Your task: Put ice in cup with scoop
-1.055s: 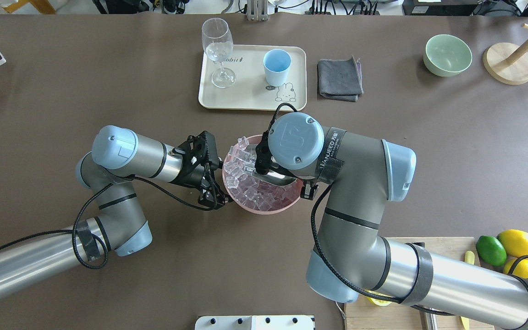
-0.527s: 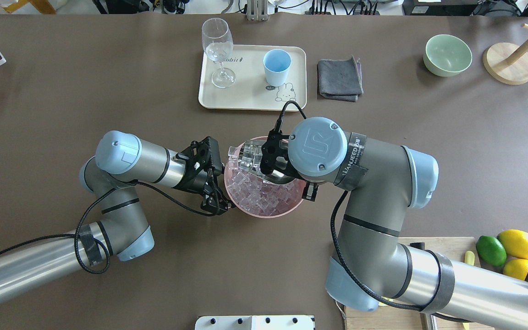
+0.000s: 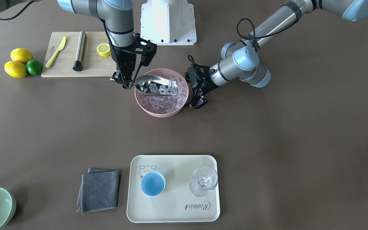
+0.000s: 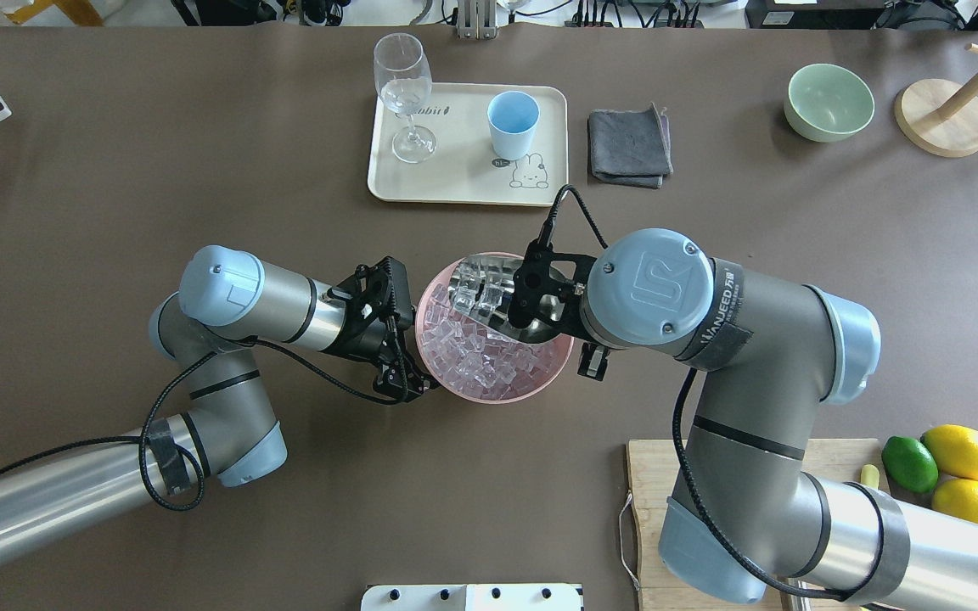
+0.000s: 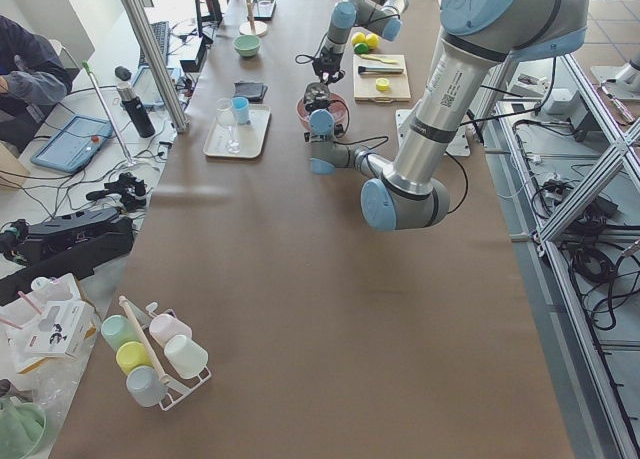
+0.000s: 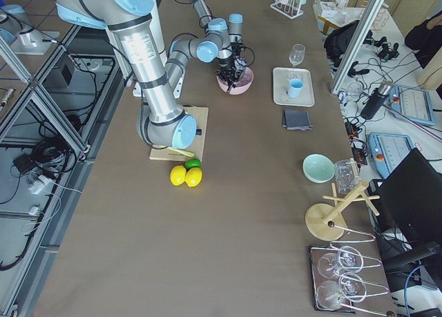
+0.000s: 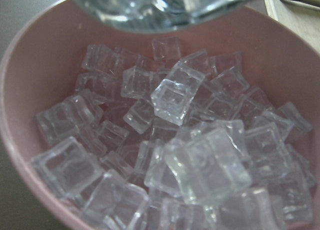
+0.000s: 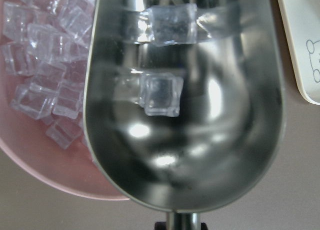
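The jaws of the right gripper (image 3: 126, 80) are clamped on the short handle of the scoop (image 3: 154, 85), which hangs roughly level just above the pink bowl (image 3: 158, 114); its trough carries a handful of ice (image 8: 162, 94), the cubes lying toward the open lip rather than back by the handle. The left gripper (image 4: 408, 383) sits at the bowl's rim on the opposite side, apparently to steady it; whether its jaws pinch the rim or only stand beside it cannot be told from these views. The rest of the ice fills the bowl beneath the scoop.

The cup (image 4: 513, 114) stands upright and looks empty on the cream tray (image 4: 455, 182), well apart from the bowl on the far side of the worktop (image 3: 267, 143), with a stemmed glass (image 4: 404, 93) beside it on the same tray.

The step in hand appears to be the carry: the load is taken and the pour is not yet begun. The next move calls for bringing the scoop across to the cup with its lip kept level or slightly raised, since the cubes sit near the edge; then the lip must be centred over the cup's narrow mouth and tipped slowly, because the trough looks wider than the cup.
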`<state>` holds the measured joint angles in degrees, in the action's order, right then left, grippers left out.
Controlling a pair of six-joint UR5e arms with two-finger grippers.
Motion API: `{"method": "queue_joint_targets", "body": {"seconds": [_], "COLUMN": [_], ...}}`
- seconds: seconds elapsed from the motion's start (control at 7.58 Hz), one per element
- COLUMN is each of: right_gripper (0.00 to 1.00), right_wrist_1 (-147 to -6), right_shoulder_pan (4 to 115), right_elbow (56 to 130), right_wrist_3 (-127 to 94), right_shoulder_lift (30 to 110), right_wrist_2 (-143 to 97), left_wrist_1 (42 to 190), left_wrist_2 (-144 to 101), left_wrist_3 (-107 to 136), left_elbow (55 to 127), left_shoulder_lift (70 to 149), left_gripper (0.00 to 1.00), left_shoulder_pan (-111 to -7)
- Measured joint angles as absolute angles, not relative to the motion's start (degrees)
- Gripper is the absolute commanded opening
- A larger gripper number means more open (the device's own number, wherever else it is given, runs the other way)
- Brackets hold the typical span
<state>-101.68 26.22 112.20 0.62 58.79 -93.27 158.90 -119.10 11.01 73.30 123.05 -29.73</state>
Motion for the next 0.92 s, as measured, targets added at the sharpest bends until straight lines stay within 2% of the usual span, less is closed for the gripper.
{"method": "queue_joint_targets", "body": {"seconds": [0.4, 0.92], "right_gripper": [0.0, 0.0], "right_wrist_1": [-97.8, -93.12], "right_shoulder_pan": [28.78, 39.39], "right_elbow": [118.41, 117.13], "right_wrist_3": [-1.79, -2.04], "right_shoulder_lift": [65.19, 68.84], "right_wrist_2": [-95.99, -105.69], "left_wrist_1": [158.83, 158.52], "left_wrist_2": [-119.08, -123.99], "left_wrist_3": [10.99, 11.02], "left_elbow": [73.31, 73.88], "left_shoulder_lift": [122.92, 121.75], "left_gripper": [0.98, 0.98], "left_shoulder_pan": [-29.64, -33.17]}}
